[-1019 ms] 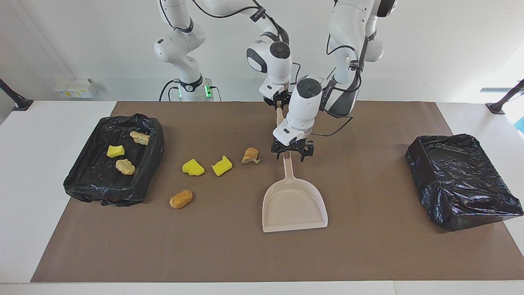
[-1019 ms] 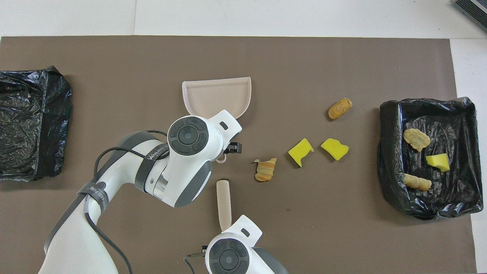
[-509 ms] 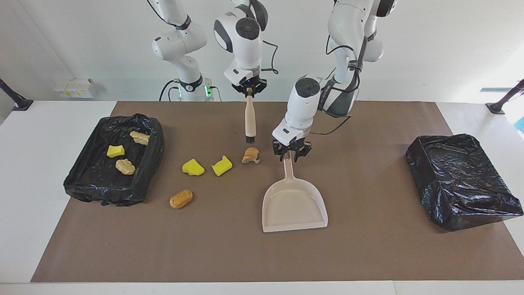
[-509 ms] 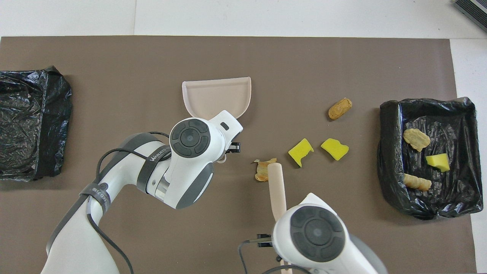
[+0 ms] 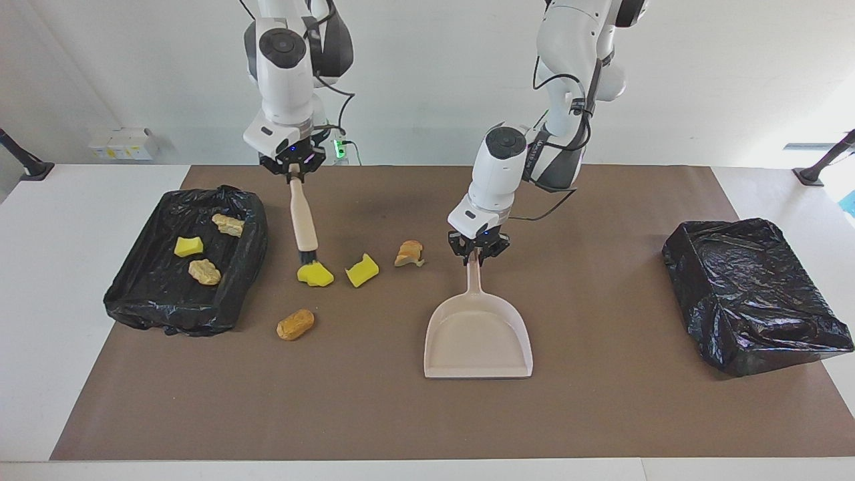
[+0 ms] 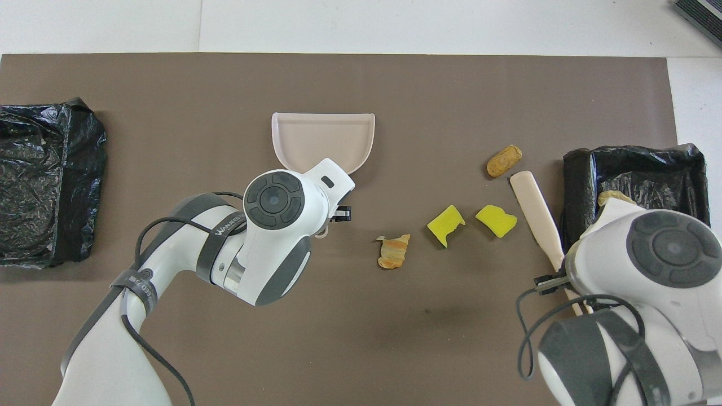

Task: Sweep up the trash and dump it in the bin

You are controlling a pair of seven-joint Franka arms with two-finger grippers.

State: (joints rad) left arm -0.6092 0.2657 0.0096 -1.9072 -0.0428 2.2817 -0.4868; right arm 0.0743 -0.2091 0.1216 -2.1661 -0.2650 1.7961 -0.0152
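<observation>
Four pieces of trash lie on the brown mat: a yellow sponge (image 5: 315,274) (image 6: 496,220), a second yellow sponge (image 5: 362,270) (image 6: 445,224), a tan bread piece (image 5: 409,254) (image 6: 393,251) and a brown bread piece (image 5: 295,324) (image 6: 503,160). Three more lie in the black-lined bin (image 5: 143,304) (image 6: 637,160). My right gripper (image 5: 292,170) is shut on the beige brush (image 5: 302,220) (image 6: 536,211), whose bristles hang just over the first sponge. My left gripper (image 5: 475,254) is shut on the handle of the beige dustpan (image 5: 477,334) (image 6: 322,141), which rests on the mat.
A second black-lined bin (image 5: 755,294) (image 6: 45,180) stands at the left arm's end of the table. The brown mat (image 5: 601,414) covers most of the white table.
My right arm has carried the brush from the middle toward the right arm's end, to over the yellow sponge. My left gripper has closed on the dustpan handle, and the dustpan has straightened slightly.
</observation>
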